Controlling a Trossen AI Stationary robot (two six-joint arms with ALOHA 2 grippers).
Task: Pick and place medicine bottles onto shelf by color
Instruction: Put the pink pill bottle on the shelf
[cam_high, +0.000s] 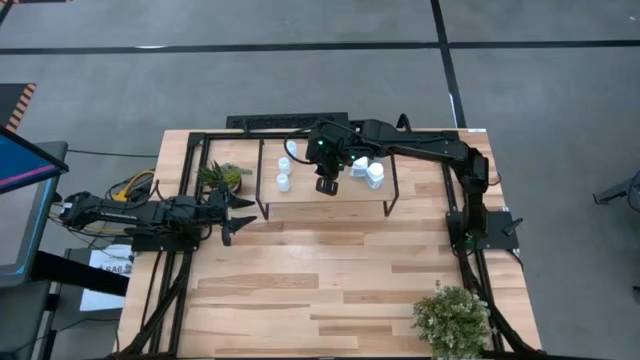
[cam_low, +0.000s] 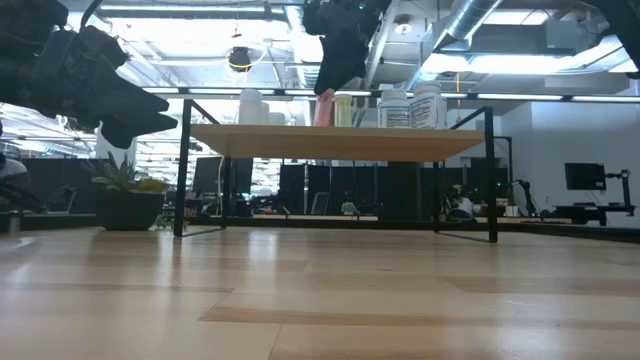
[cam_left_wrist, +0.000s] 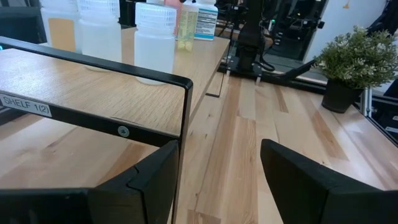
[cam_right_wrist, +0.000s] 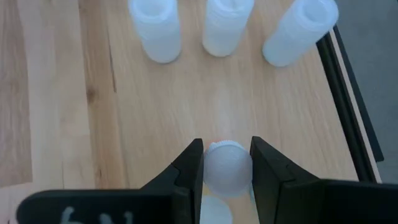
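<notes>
The left pincer (cam_high: 232, 216) hangs released over the table (cam_high: 300, 300), just off the shelf's left end, its fingers (cam_left_wrist: 297, 177) parted with nothing between them. The left arm lies stretched low along the table's left side, pointing toward the shelf (cam_high: 300, 205). A potted plant (cam_high: 222, 177) stands just behind it.

On the shelf's left part three white bottles (cam_high: 284, 172) stand upright, close together, with bare board beside them toward the middle.

The right arm reaches in from the table's right rear across the shelf, its wrist turned down. The right pincer (cam_right_wrist: 227, 163) is clenched on a white-capped bottle (cam_right_wrist: 227, 168), which stands upright with its long axis vertical, at mid-shelf about midway between the front and back edges.

More bottles (cam_high: 368, 170) cluster on the shelf's right part, under the arm. The wide front half of the table lies open, but for a second plant (cam_high: 455, 318) at its front right corner.
</notes>
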